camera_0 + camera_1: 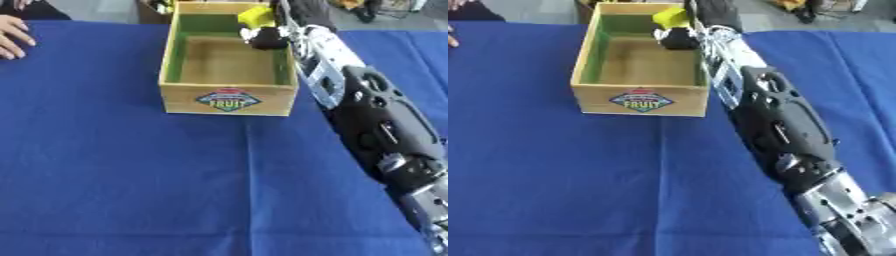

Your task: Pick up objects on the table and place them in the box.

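A wooden box (229,99) with a green inner wall and a fruit label on its front stands at the far middle of the blue table. My right arm stretches from the lower right up along the box's right side. My right hand (267,36) hangs over the box's far right corner, its fingers curled round a small yellow object (255,16). The floor of the box (642,62) looks bare. My left hand shows in neither view.
A blue cloth (131,175) covers the table. A person's hand (13,35) rests on the cloth at the far left edge. Behind the box stands a dark container (153,10) with some items in it.
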`<state>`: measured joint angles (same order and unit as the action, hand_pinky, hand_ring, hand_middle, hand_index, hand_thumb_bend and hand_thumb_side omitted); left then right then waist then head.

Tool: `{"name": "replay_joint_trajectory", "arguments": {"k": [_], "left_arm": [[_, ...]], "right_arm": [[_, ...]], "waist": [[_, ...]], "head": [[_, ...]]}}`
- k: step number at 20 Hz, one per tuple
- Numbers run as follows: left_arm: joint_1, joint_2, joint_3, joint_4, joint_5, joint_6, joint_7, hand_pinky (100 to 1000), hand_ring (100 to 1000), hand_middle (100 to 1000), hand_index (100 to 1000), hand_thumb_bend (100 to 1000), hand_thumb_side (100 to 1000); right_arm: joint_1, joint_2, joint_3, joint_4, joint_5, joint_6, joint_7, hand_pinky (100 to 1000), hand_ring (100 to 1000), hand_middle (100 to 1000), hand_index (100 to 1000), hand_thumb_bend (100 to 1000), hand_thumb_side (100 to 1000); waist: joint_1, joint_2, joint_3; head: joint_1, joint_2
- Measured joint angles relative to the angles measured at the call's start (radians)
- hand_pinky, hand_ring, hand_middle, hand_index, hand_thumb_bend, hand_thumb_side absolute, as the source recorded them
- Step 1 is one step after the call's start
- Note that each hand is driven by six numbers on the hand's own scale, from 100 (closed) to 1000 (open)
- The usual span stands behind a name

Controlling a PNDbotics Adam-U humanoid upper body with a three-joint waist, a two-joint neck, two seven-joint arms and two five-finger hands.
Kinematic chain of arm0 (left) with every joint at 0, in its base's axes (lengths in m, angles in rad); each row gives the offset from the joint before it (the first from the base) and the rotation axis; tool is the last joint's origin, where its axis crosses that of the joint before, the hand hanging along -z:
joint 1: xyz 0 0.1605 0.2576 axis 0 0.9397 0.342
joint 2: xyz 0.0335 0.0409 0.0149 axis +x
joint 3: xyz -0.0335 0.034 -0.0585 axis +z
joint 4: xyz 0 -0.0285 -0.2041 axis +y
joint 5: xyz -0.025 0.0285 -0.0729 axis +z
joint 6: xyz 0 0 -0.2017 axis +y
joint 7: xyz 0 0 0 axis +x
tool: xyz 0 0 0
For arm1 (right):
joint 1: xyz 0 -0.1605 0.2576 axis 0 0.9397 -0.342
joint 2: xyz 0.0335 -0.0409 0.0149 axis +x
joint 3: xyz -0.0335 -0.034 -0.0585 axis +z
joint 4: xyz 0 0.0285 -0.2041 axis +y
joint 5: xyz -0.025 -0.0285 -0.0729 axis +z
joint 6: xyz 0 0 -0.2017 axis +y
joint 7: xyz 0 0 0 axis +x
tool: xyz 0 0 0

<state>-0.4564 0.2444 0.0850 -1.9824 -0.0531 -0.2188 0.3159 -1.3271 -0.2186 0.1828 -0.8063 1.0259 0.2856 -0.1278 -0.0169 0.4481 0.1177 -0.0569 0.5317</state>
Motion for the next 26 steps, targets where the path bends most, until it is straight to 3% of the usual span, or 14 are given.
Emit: {"name": "replay_joint_trajectory", "arguments": {"k": [12, 13, 14, 18, 21, 26], "left_arm": [[-0.001, -0.008, 0.0, 0.0, 0.001, -0.001, -0.006, 438, 519, 553, 742, 319, 1000], [-0.001, -0.008, 0.0, 0.0, 0.001, -0.001, -0.006, 439, 520, 554, 742, 317, 1000], [0.0, -0.008, 0.0, 0.0, 0.001, -0.001, -0.006, 440, 520, 554, 742, 317, 1000], [0.003, -0.008, 0.0, 0.0, 0.001, 0.001, -0.009, 441, 521, 555, 742, 317, 1000], [0.008, -0.008, 0.0, 0.0, 0.001, 0.003, -0.01, 441, 521, 555, 742, 316, 1000], [0.017, -0.008, 0.0, 0.0, 0.001, 0.004, -0.011, 442, 521, 556, 741, 316, 1000]], "right_arm": [[0.008, 0.029, -0.03, 0.047, 0.116, -0.019, -0.016, 538, 561, 240, 400, 333, 532], [0.008, 0.029, -0.03, 0.047, 0.118, -0.02, -0.015, 716, 827, 663, 860, 636, 858], [0.007, 0.029, -0.029, 0.046, 0.121, -0.023, -0.015, 731, 843, 700, 878, 652, 904], [-0.007, 0.026, -0.023, 0.002, 0.134, -0.031, 0.002, 749, 863, 733, 899, 706, 988], [-0.011, 0.016, -0.023, -0.042, 0.129, -0.024, 0.016, 745, 857, 719, 891, 682, 998], [-0.012, -0.009, -0.026, -0.127, 0.081, -0.025, 0.009, 704, 813, 645, 831, 547, 1000]], "waist": [[0.0, 0.002, 0.002], [0.0, 0.002, 0.002], [0.0, 0.002, 0.001], [0.003, -0.003, -0.006], [0.003, -0.011, -0.008], [0.005, -0.02, -0.019]], "head": [[-0.006, -0.006], [-0.006, -0.006], [-0.006, -0.006], [0.001, -0.005], [0.005, -0.004], [0.017, 0.004]]}}
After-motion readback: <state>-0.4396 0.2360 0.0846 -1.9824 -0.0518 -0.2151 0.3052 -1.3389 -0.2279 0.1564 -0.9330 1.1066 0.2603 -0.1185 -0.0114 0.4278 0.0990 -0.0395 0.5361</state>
